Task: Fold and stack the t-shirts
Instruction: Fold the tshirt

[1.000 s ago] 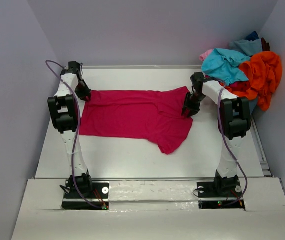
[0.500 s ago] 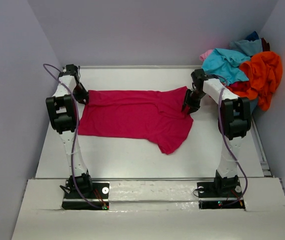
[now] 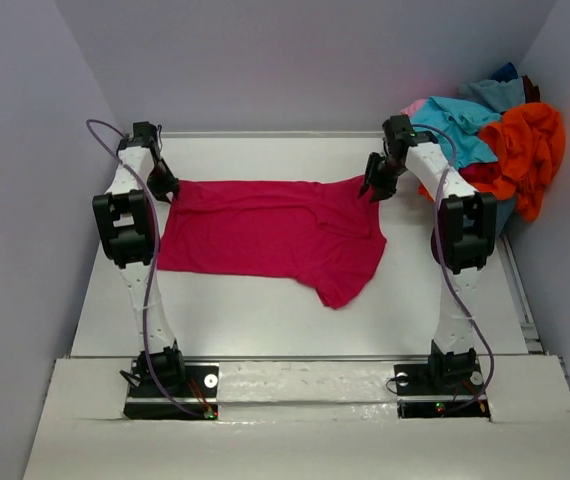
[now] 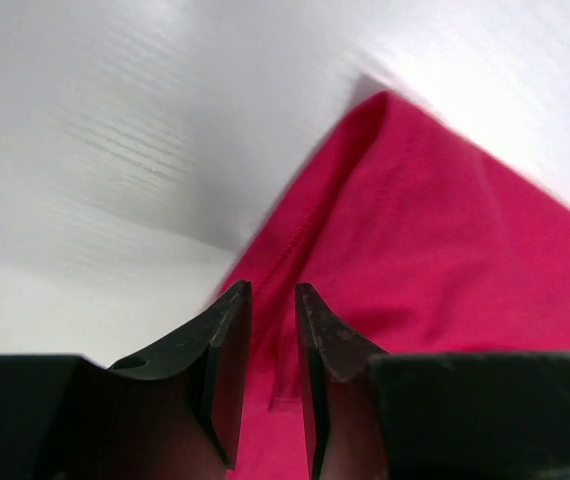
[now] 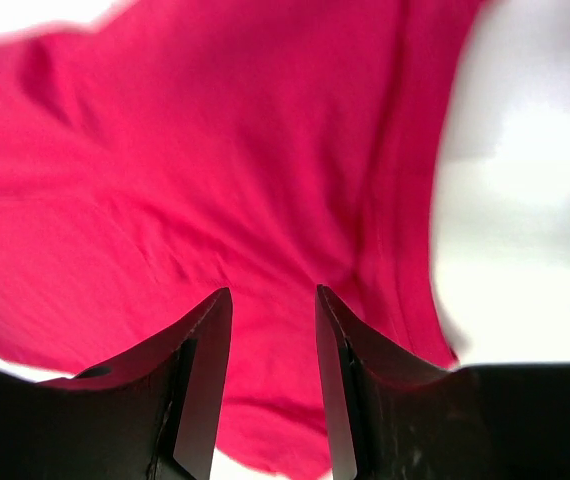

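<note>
The crimson-magenta t-shirt (image 3: 265, 235) lies spread flat across the middle of the table, one sleeve pointing to the near right. My left gripper (image 3: 168, 190) is over its far left corner. In the left wrist view its jaws (image 4: 270, 295) stand a narrow gap apart over the hem (image 4: 365, 200). My right gripper (image 3: 375, 188) is over the far right corner. In the right wrist view it (image 5: 273, 300) is open above the cloth (image 5: 215, 150) and holds nothing. Other t-shirts are piled at the back right: turquoise (image 3: 452, 128), orange (image 3: 527, 150), pink (image 3: 413, 108), dark blue (image 3: 506, 72).
The white table (image 3: 265, 320) has grey walls at the left, back and right. The shirt pile leans on the right wall, close to my right arm's elbow (image 3: 462, 230). A raised white ledge (image 3: 295, 370) with the arm bases runs along the near edge.
My right gripper has moved back from the shirt's right sleeve to its far right corner. My left gripper has shifted only slightly. The shirt lies as before.
</note>
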Action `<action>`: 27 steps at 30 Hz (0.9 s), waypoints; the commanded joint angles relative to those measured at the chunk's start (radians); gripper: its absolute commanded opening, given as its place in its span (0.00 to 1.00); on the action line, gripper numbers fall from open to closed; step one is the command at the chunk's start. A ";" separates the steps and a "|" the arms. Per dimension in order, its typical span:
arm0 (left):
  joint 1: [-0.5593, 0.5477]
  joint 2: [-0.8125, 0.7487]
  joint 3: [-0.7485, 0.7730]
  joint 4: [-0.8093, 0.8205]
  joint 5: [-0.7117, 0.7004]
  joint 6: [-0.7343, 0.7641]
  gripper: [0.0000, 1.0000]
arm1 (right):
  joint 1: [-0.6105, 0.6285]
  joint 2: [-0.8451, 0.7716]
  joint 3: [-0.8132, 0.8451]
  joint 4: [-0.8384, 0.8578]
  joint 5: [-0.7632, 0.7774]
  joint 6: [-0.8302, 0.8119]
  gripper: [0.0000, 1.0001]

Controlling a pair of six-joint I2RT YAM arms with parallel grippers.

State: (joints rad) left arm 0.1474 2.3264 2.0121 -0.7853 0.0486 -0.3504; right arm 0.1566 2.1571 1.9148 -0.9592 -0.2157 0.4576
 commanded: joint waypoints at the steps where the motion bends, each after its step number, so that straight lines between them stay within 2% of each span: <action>1: -0.040 -0.111 0.094 -0.011 -0.039 0.028 0.36 | -0.006 0.104 0.165 0.014 -0.017 0.007 0.45; 6: -0.089 -0.108 0.134 -0.008 -0.108 0.042 0.40 | -0.006 0.220 0.338 -0.003 -0.048 0.032 0.45; 7: -0.098 -0.105 0.145 0.001 -0.098 0.047 0.43 | -0.006 0.251 0.355 -0.003 -0.051 0.036 0.45; 13: -0.120 -0.050 0.162 0.014 0.037 0.065 0.43 | -0.006 0.325 0.443 0.002 -0.042 0.041 0.45; 19: -0.120 0.007 0.160 0.018 0.111 0.070 0.43 | -0.006 0.368 0.460 0.008 -0.044 0.038 0.45; 27: -0.129 0.024 0.105 0.001 0.082 0.074 0.43 | -0.006 0.377 0.441 0.000 -0.047 0.039 0.45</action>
State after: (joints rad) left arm 0.0231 2.3726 2.1414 -0.7639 0.1326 -0.2928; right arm 0.1566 2.5393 2.3348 -0.9607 -0.2520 0.4946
